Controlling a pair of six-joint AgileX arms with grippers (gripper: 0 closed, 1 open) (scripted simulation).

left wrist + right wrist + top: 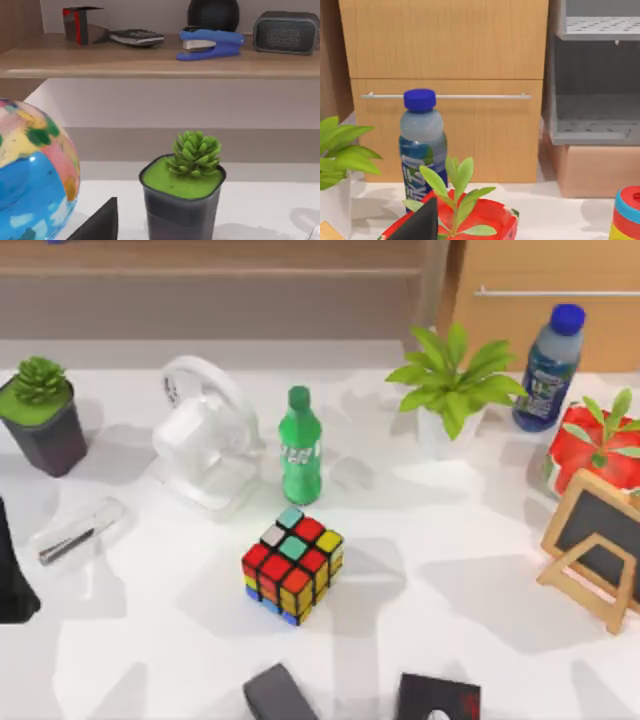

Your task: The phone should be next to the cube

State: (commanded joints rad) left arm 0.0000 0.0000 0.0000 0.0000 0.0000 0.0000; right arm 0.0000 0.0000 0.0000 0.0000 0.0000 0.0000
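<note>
The phone (78, 530) is lying flat near the table's left side, a slim rectangle with a pale grey face catching the light and a dark strip along one end; it is sitting angled, in front of the dark pot holding a green succulent (40, 412). The cube (292, 565) is resting at mid-table, black-framed, its glossy stickers showing red, yellow, teal, white and orange; phone and cube are sitting well apart. The left arm (12, 570) is showing as a dark shape at the table's left edge, near the phone but not touching it. A dark wedge of the left gripper (102, 222) is poking up in the left wrist view; open or closed, I cannot tell. The right gripper (422, 222) is facing a blue-capped bottle (422, 150); its state, too, I cannot tell.
</note>
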